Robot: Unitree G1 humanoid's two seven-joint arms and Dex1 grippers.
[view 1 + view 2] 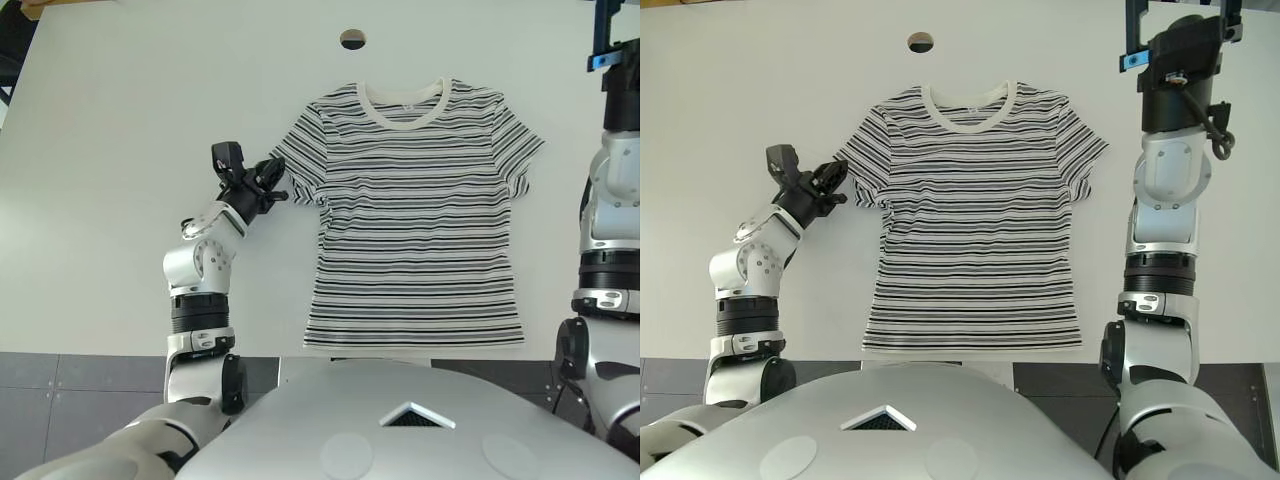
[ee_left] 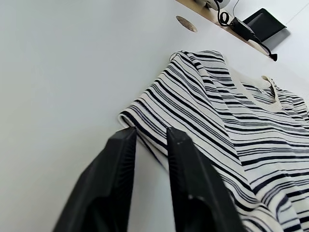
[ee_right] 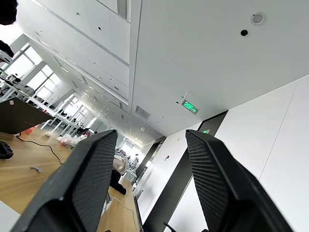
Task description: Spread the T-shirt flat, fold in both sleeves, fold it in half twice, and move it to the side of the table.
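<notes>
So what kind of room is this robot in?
Probably an office or lab, not a home: a green lit exit sign sits under a white panelled ceiling, a wooden floor has cables on it, and the big white table has a cable hole.

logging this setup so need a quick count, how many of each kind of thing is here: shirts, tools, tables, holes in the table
shirt: 1
tools: 2, the left tool and the right tool
table: 1
hole in the table: 1
total: 5
</notes>
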